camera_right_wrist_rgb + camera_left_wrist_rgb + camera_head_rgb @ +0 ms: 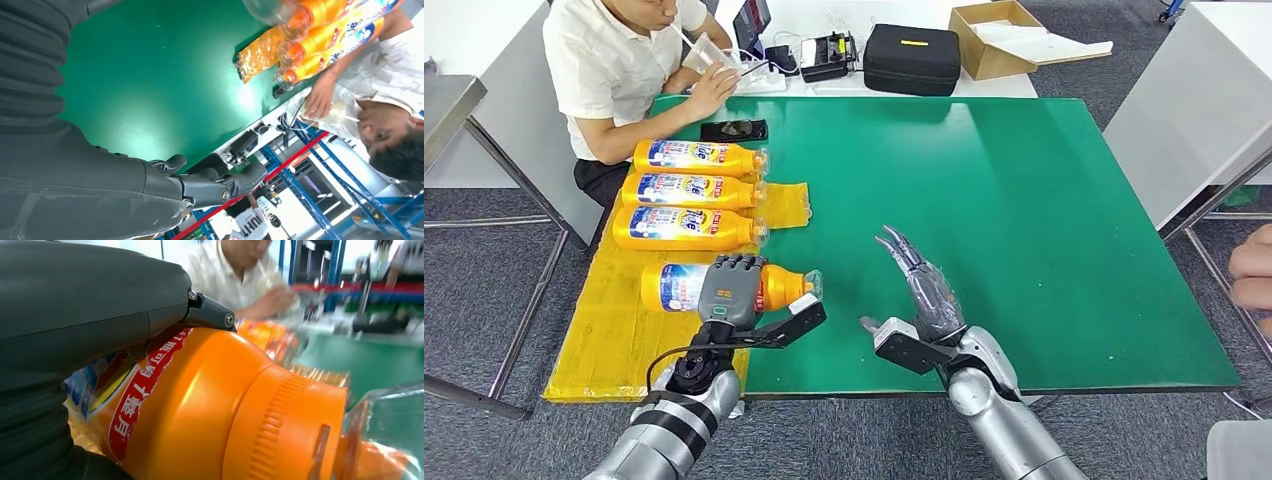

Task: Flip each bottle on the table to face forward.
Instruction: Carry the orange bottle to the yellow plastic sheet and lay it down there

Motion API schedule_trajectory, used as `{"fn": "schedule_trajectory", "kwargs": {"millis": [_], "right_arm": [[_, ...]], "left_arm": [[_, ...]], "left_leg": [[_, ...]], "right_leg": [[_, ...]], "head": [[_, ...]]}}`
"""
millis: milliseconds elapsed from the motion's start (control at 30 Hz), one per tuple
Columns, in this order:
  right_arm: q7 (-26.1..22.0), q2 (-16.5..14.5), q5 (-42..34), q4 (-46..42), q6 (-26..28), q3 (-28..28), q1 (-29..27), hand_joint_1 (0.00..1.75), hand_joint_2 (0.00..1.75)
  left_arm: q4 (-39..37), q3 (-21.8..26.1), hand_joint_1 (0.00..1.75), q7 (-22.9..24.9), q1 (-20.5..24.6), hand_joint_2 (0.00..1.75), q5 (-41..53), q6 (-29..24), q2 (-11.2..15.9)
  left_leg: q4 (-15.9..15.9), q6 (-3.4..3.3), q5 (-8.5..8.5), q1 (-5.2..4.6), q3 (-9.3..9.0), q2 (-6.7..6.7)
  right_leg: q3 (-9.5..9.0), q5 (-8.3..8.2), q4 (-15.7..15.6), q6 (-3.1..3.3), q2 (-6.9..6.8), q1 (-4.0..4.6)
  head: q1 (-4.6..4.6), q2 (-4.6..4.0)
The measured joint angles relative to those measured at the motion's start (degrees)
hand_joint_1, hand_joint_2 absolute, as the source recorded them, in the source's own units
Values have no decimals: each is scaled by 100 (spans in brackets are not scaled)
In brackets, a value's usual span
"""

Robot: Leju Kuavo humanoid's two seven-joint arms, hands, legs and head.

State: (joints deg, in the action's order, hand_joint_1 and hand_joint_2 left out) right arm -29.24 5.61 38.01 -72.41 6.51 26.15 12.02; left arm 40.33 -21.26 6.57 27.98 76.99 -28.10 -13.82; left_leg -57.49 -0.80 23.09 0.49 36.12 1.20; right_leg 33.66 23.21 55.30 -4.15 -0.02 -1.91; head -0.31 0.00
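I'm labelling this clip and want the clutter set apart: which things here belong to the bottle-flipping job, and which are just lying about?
Job:
- orange plastic bottle under the left hand, nearest the robot
- three orange plastic bottles in a row beyond it
- yellow mat
- right hand, open over the green table

Lying about:
- black phone
- black zip case
- cardboard box
- person's clear cup
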Motion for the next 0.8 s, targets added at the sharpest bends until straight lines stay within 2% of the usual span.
{"fn": "schedule_trajectory", "kwargs": {"millis": [300, 333, 400, 433, 467, 533, 800], "right_arm": [[-13, -78, -1, 0, -46, -64, 0, 0, 175], [-13, -81, -3, 0, -49, -69, 0, 0, 175], [-13, -93, -13, 1, -66, -90, -1, 0, 175], [-14, -102, -21, 4, -81, -105, 0, 0, 175], [-18, -111, -28, 10, -101, -121, 1, 0, 175], [-34, -133, -44, 31, -147, -145, 5, 0, 175], [-126, -216, -139, 157, -247, -181, 95, 0, 175]], "left_arm": [[-698, 3, 175, 64, 273, 175, 9, 177, 85], [-737, 3, 162, 90, 293, 175, 16, 206, 89], [-815, 11, 86, 174, 326, 175, 32, 243, 96], [-856, 20, 42, 216, 344, 175, 38, 241, 100], [-899, 31, 11, 247, 365, 175, 41, 240, 105], [-984, 65, 0, 249, 416, 175, 7, 254, 116], [-1211, 313, 0, -80, 688, 175, -379, 814, 120]], "left_leg": [[0, 0, 0, 0, 3, 0], [0, 0, 0, 0, 3, 0], [0, 0, 0, 0, 3, 0], [0, 0, 0, 0, 3, 0], [0, 0, 0, 0, 3, 0], [0, 1, -1, 0, 3, 1], [0, 0, -1, 0, -2, 3]], "right_leg": [[2, 1, 0, 0, 0, 0], [2, 1, 0, 0, 0, 0], [2, 0, 0, 0, 0, 0], [2, 0, 0, 0, 0, 0], [2, 0, 0, 0, 0, 0], [1, 0, 1, 0, -1, 0], [-6, 0, 1, 0, -3, 0]], "head": [[0, 0], [1, 0], [0, 0], [0, 0], [0, 0], [0, 0], [1, 0]]}}
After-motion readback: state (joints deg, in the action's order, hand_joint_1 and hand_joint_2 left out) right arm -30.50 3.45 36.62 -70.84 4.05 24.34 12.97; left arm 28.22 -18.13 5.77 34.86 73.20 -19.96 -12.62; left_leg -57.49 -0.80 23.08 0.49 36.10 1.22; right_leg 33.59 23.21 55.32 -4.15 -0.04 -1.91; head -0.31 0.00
